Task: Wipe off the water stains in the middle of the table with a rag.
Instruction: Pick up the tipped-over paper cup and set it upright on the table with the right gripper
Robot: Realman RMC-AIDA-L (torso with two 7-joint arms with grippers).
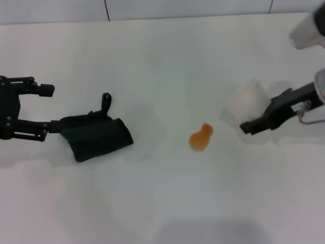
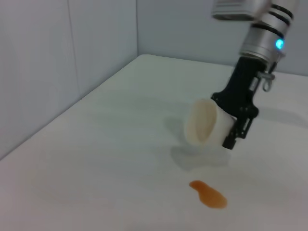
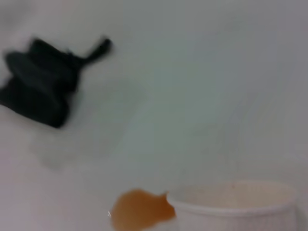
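Note:
The rag (image 1: 96,134), a black cloth bundle with a loop tab, lies on the white table (image 1: 162,61) at the left. My left gripper (image 1: 48,109) is open beside it, its lower finger clear of the rag's left edge. The water stain (image 1: 201,137), a small orange-brown blot, sits near the table's middle. It also shows in the left wrist view (image 2: 208,194) and the right wrist view (image 3: 139,210). My right gripper (image 1: 244,118) grips a white paper cup (image 1: 247,101), held tilted just right of the stain. The rag also shows in the right wrist view (image 3: 41,89).
The cup (image 2: 204,122) is tipped on its side in my right gripper (image 2: 236,127), its mouth toward the stain. A pale wall (image 1: 152,7) runs along the table's far edge. Bare table lies between the rag and the stain.

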